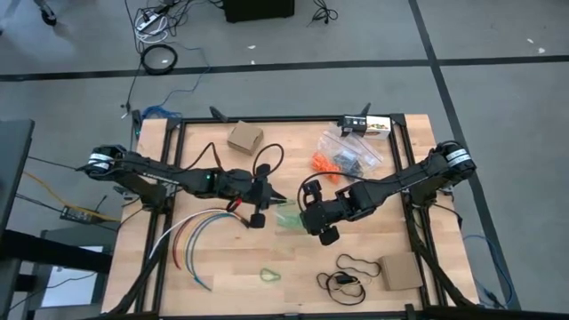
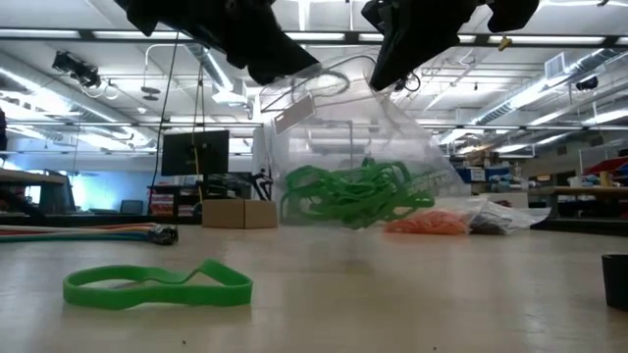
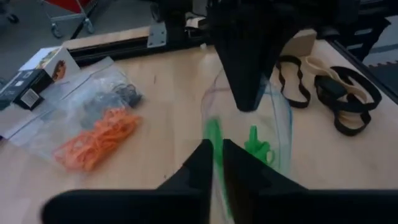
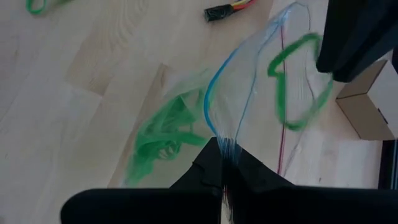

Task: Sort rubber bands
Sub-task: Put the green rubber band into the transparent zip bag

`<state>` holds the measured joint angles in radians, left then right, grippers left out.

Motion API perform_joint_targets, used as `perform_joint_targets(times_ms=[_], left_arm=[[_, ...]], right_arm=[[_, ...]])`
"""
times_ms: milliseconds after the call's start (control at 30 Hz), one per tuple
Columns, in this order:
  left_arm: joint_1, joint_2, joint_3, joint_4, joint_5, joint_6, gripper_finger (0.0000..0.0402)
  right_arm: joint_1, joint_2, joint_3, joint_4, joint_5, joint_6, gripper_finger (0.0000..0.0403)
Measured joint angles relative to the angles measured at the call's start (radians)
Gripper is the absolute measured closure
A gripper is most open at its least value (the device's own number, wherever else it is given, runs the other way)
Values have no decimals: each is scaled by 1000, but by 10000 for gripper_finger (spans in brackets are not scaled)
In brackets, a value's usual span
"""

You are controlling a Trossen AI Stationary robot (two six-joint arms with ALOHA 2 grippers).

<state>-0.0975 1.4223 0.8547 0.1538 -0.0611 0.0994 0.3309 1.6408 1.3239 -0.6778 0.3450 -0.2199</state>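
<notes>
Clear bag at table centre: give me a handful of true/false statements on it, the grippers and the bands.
1. The clear bag holds green rubber bands. True.
2. The right gripper pinches the bag's edge. True.
3. The loose green band lies inside the bag. False: it lies on the bare table, apart from the bag.
4. The orange rubber bands are mixed with the green ones. False: they sit in a separate heap.
5. The left gripper waits at the table's edge. False: it is at the bag, a green band between its fingers.
</notes>
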Motion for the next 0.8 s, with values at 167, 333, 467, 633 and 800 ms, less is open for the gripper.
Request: perform_joint_targets(times_ms=[167,333,467,633,800], left_arm=[[0,0,31,-97,0,-32,276],[-2,-3,105,-245,-28,-62,182],[-27,-10,210,-382,-34,-57,159],[-115,-10,296,-623,13,-60,175],[-256,-9,287,-689,78,-165,193]], right_arm=[[0,0,0,0,0,0,403],[0,0,0,0,0,0,403],[0,0,0,-5,0,0,403],[0,0,0,-21,0,1,403],[0,0,0,-22,0,4,403]])
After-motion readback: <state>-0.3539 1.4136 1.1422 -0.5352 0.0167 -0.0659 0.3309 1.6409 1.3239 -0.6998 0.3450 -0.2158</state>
